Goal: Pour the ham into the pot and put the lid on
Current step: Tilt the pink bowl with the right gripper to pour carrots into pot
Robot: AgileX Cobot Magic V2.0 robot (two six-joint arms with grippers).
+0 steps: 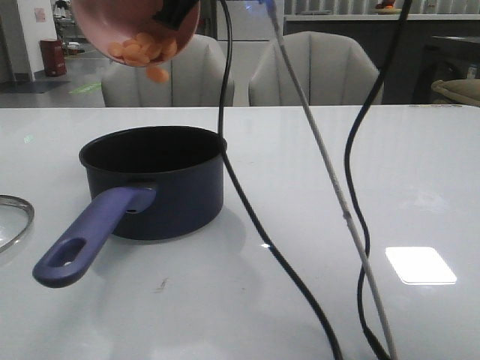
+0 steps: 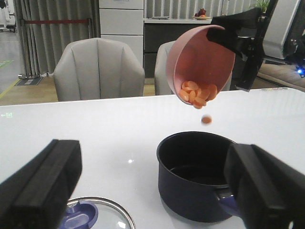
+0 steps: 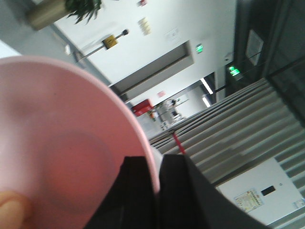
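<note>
Right gripper (image 3: 157,191) raised, clamped; left fingers (image 2: 45,186) apart

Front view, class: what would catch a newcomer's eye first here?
The tipped pink bowl held high above the table by the right gripper, with ham slices sliding to its lip and one falling. Directly below stands the open pot, handle toward the camera. The lid lies at the table's left edge.

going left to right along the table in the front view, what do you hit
lid → pot handle → pot → dark cable → grey cable → light patch
</note>
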